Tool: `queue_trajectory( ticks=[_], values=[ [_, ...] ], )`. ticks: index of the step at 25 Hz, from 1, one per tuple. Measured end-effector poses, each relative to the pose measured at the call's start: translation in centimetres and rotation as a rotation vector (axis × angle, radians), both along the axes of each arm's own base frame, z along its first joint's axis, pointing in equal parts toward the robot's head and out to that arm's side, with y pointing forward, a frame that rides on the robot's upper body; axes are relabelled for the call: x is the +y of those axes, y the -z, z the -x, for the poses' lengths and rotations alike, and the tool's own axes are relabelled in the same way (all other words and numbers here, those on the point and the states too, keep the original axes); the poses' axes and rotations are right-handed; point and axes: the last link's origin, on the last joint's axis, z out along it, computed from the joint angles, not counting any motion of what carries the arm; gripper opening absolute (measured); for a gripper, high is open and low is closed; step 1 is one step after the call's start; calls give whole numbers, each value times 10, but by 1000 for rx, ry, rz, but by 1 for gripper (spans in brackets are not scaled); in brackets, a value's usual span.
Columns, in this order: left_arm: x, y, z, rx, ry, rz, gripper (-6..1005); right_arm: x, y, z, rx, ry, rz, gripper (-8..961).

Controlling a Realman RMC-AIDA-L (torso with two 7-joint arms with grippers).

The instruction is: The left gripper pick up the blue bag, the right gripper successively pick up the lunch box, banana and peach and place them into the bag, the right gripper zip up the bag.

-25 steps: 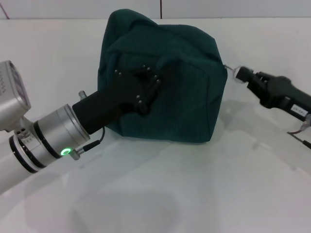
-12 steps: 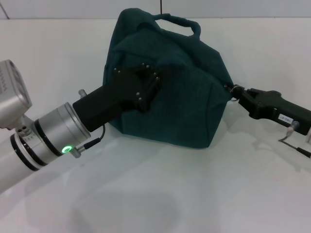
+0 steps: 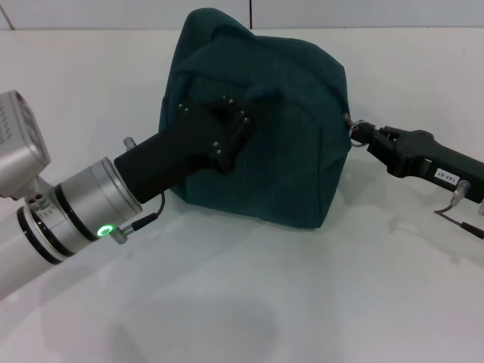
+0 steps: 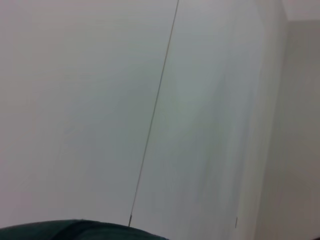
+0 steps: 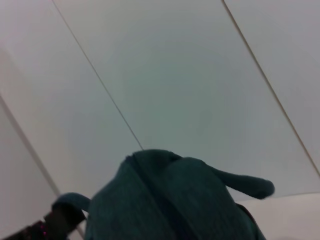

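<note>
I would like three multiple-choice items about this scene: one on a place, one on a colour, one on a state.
1. Where is the right pincer?
A. at the zipper pull on the bag's right corner
B. on top of the bag
C. under the table

2. What colour is the bag?
A. red
B. dark teal blue
C. yellow

3. What is the left pincer doing?
A. hanging far from the bag
B. lying flat on the table
C. gripping the bag's handle

Answers: 1 A, its tip meets the small metal ring there. 2 B, the fabric shows this. 3 C, its black fingers are closed on the handle.
</note>
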Motion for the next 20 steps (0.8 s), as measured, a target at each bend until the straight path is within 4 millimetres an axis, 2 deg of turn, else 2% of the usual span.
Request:
queue_trajectory(
  ticks=[7,12,16,20],
  values=[
    [-3,-8,-3,-55,23,-10,161,1,-8,-5,15,21,-20,12],
    [-6,-28,3,-102,37,-68,170,2,-16,-8,23,25,-43,12],
    [2,-44,-8,-77,125,-69,348,2,-19,-10,16,19,-39,13],
    [24,-50,-35,48,230,31,481,2,-22,-12,8,20,-40,13]
  ],
)
